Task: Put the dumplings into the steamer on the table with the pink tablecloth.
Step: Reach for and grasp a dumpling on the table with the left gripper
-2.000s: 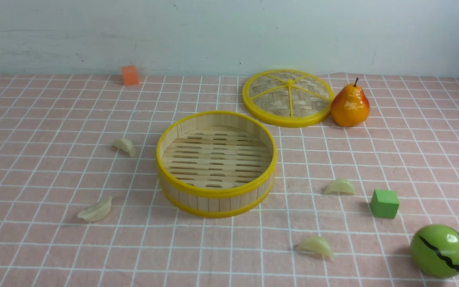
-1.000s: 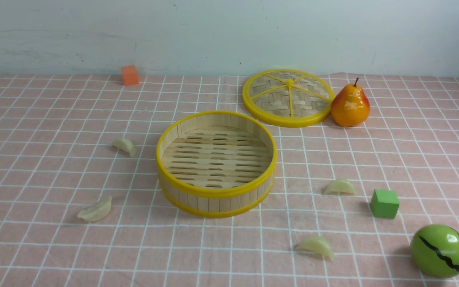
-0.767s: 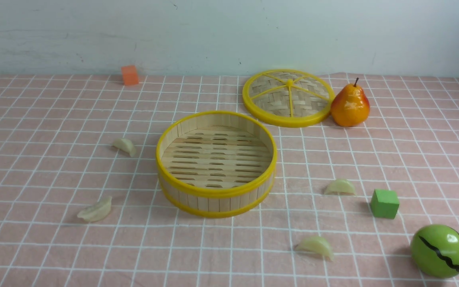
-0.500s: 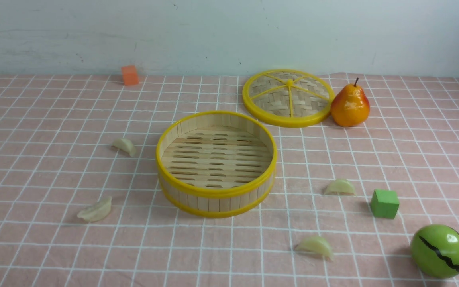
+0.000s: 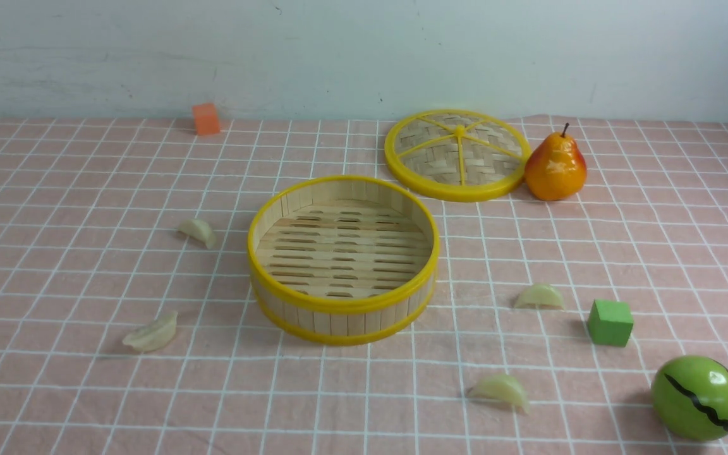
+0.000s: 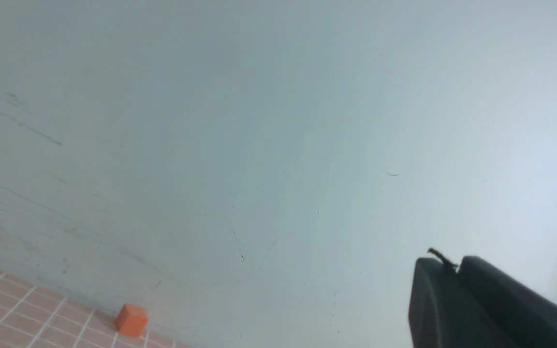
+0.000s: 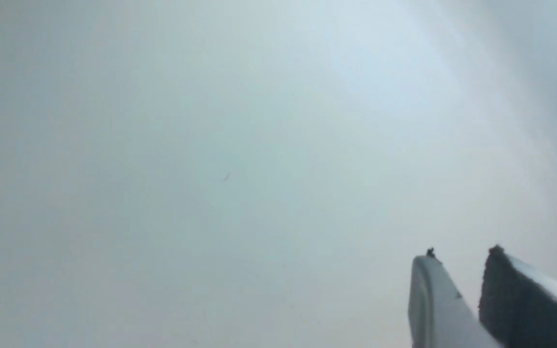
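Front view first, operator: what lies on the worktop [image 5: 54, 189]?

I see a pink tablecloth [image 5: 686, 208] with a thin white grid covering it. Near the middle stands the steamer [image 5: 343, 308], a round bamboo basket with yellow rims, open on top, its slatted floor in full view.

Where are the pieces that belong in it?

All four lie on the cloth outside the basket. On the left, the far left dumpling [image 5: 198, 231] is near the basket's wall. The near left dumpling [image 5: 151, 333] is closer to me and farther out. On the right, the far right dumpling [image 5: 539, 296] sits near a green cube [image 5: 610, 322]. The near right dumpling [image 5: 500, 389] lies closer to me, between the basket and a green ball [image 5: 696, 398] with a black wavy stripe.

Anything else?

A woven lid [image 5: 457, 155] lies flat behind the basket, to its right, with a pear [image 5: 555, 167] just beside it. An orange cube [image 5: 205, 119] sits far back on the left, by the pale wall [image 5: 339, 50].

And the arms?

Neither shows in the front view. In the left wrist view, my left end effector [image 6: 457, 263] has its two dark fingers slightly apart, holding nothing, and faces the wall. In the right wrist view, my right end effector [image 7: 469, 256] has its fingers a thin slit apart, empty.
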`<state>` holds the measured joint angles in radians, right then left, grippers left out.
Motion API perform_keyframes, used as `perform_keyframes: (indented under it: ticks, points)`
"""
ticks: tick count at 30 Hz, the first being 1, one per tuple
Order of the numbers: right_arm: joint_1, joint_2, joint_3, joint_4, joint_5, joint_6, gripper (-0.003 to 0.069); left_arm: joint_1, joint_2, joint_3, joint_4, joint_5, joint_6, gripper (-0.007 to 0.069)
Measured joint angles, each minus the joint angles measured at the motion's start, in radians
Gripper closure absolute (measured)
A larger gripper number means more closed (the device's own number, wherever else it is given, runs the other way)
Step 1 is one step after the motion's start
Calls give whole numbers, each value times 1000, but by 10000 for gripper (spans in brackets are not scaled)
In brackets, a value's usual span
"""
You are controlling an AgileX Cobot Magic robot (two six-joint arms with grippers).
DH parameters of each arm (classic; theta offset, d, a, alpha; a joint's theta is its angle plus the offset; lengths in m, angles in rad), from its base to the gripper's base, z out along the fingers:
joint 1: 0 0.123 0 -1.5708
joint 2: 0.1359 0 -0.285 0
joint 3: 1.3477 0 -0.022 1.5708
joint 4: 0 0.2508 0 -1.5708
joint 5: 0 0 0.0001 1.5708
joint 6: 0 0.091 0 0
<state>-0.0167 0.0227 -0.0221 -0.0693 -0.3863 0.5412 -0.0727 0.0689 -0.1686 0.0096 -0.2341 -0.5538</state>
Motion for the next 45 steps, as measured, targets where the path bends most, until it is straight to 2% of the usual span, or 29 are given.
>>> perform_keyframes:
  ticks: [3, 4, 5, 9, 10, 12, 15, 17, 18, 19, 20, 21, 22, 24, 26, 28, 30, 33, 35, 39, 40, 41, 43, 45]
  points:
    - [0, 53, -64, -119, 99, 2, 661, 0, 148, -170, 36, 131, 28, 638]
    - [0, 73, -82, -156, 138, 2, 673, 0, 211, -210, 48, 153, 38, 638]
    - [0, 84, -91, -163, 160, 2, 673, 0, 224, -228, 55, 161, 43, 638]
    - [0, 212, -179, -305, 448, 2, 665, 0, 528, -348, 92, 160, 77, 638]
    - [0, 219, -183, -310, 461, 2, 665, 0, 541, -348, 92, 160, 77, 638]
    - [1, 336, -240, -337, 650, 2, 662, -5, 688, -413, 95, 234, 77, 638]
    - [16, 466, -300, -323, 817, -24, 662, -28, 824, -511, 98, 403, 80, 638]
    - [26, 522, -327, -302, 869, -49, 662, -44, 864, -558, 98, 487, 82, 638]
    - [55, 597, -364, -236, 924, -120, 662, -70, 934, -627, 98, 604, 83, 638]
    - [59, 615, -374, -227, 935, -130, 662, -73, 942, -633, 98, 616, 83, 638]
    - [107, 698, -424, -117, 978, -254, 664, -100, 1012, -691, 98, 703, 88, 638]
    - [122, 725, -442, -92, 993, -296, 664, -110, 1043, -713, 96, 730, 91, 638]
    - [132, 753, -460, -54, 1007, -325, 665, -114, 1059, -724, 96, 741, 93, 638]
    - [188, 863, -532, 94, 1063, -511, 666, -129, 1160, -781, 80, 772, 100, 638]
    - [202, 913, -564, 154, 1083, -575, 666, -132, 1199, -809, 65, 776, 103, 638]
    - [221, 994, -615, 258, 1100, -714, 666, -132, 1310, -885, 36, 777, 101, 638]
    - [222, 1019, -630, 284, 1099, -751, 666, -132, 1352, -917, 33, 777, 97, 636]
    - [222, 1050, -638, 331, 1077, -804, 662, -132, 1484, -1023, 28, 777, 88, 571]
    - [222, 1056, -640, 341, 1056, -815, 662, -131, 1602, -1128, 27, 775, 81, 444]
    - [222, 1057, -640, 345, 1052, -819, 662, -109, 1776, -1290, 23, 771, 25, 258]
    - [222, 1057, -640, 345, 1052, -819, 662, -108, 1784, -1290, 23, 771, 25, 258]
    - [222, 1057, -640, 345, 1051, -819, 662, -90, 1853, -1361, 23, 773, -9, 195]
    - [222, 1057, -640, 345, 1051, -819, 662, -69, 1930, -1432, 23, 792, -36, 157]
    - [222, 1057, -640, 348, 1046, -819, 662, -56, 1997, -1485, 23, 811, -49, 146]
